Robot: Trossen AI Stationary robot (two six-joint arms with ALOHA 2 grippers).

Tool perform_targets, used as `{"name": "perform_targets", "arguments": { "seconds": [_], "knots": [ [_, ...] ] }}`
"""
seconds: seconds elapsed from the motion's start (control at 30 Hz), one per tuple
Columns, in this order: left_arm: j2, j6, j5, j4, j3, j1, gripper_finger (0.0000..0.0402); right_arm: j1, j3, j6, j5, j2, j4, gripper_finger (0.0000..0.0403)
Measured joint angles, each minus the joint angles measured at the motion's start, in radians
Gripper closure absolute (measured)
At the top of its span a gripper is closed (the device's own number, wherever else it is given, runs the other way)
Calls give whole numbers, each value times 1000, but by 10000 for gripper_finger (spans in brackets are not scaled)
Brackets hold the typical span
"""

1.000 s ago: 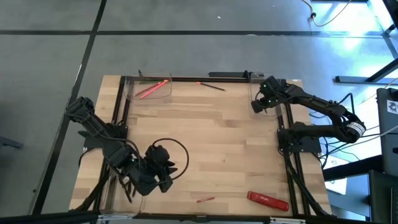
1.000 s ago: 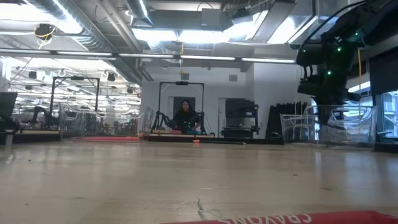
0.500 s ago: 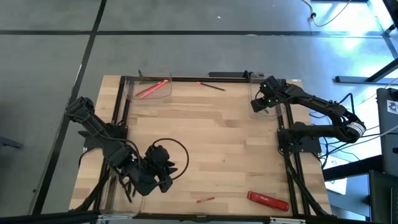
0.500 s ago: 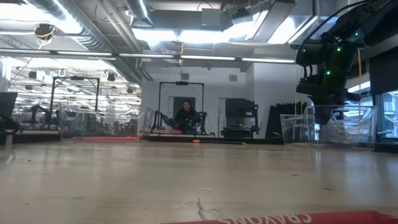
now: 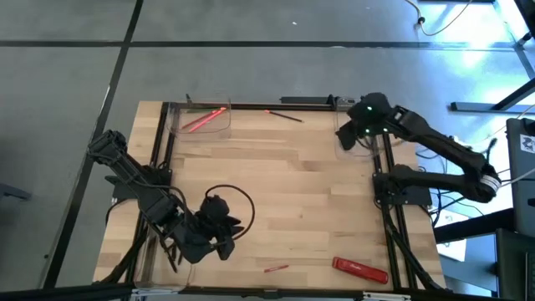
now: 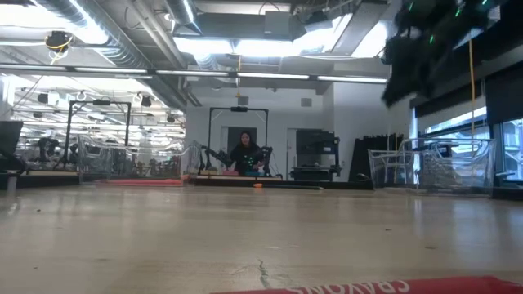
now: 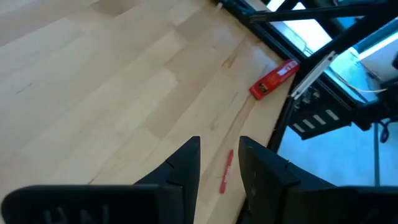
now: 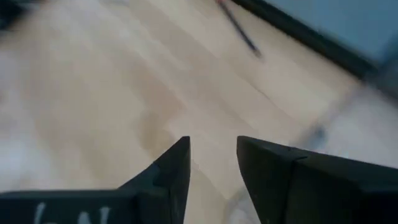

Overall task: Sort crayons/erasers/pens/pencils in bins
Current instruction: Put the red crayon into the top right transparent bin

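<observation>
1. Right gripper point(image 5: 349, 138) raised over the clear bin point(image 5: 361, 144) by the table's point(image 5: 292, 192) far right corner, fingers point(image 8: 168, 174) slightly parted, empty.
2. Left gripper point(image 5: 219, 238) near the front left corner, fingers point(image 7: 183, 168) narrowly apart, empty.
3. Pencils or pens in the far left bin point(image 5: 201, 117); one loose crayon point(image 5: 276, 268) at the front edge; probably a pencil point(image 5: 284, 115) along the far edge.

Two pencils or pens lie in the far-left bin point(image 5: 201, 118) — a pencil point(image 5: 286, 115) lies to its right. One crayon point(image 5: 276, 268) lies on the surface point(image 5: 292, 192) at the near edge — a flat box point(image 5: 360, 269) to its right.
</observation>
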Motion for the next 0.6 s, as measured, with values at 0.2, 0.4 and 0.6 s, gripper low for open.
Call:
{"name": "perform_targets", "arguments": {
  "seconds": [0.2, 0.4, 0.6],
  "knots": [
    [0, 122, 46, 114, 0, 39, 304, 189, 81, -47, -81, -153, 7, 283],
    [0, 262, 130, 217, 0, 114, 305, 425, 140, -85, -82, -244, 28, 297],
    [0, 305, 152, 213, 0, 156, 305, 675, 158, -152, -80, -234, 41, 301]
  ]
}}
